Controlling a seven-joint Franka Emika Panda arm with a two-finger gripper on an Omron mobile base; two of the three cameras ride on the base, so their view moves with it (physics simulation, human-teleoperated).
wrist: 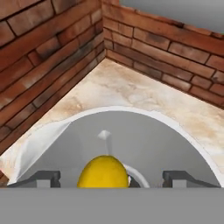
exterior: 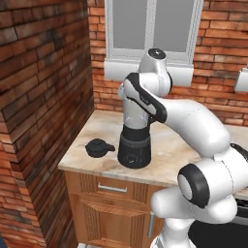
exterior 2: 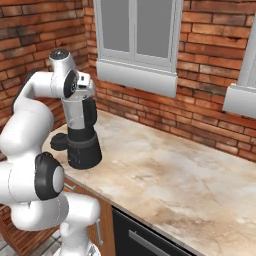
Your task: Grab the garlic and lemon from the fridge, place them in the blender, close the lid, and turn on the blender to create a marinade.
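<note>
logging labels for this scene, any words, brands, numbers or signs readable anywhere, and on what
None: no readable text in any view.
The blender base bears no brand or markings that can be made out.
The lid, the lemon and the counter are plain.
The brick wall and window carry no signs.

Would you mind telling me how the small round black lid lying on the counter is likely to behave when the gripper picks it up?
The small round black lid lies flat on the marble counter, so it probably won't roll. It looks small and rigid, likely light. Its raised knob seems the natural grip; the smooth surface might slip.
</note>
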